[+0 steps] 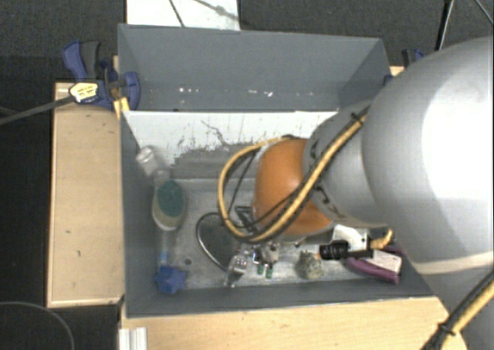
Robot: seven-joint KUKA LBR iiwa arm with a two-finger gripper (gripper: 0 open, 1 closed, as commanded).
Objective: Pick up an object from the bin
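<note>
Arm reaching in from right, wrist pointing down; gripper (253,262) hovering low, dark round disc (210,236) just left, greenish lump (310,266) just right. Grip state: cannot tell.

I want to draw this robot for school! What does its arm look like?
The arm is big, round and smooth, silvery grey. At its wrist sits a rounded orange cover. Yellow and black cables loop around the cover. Below it is the small gripper, dark metal with tiny green bits.
</note>
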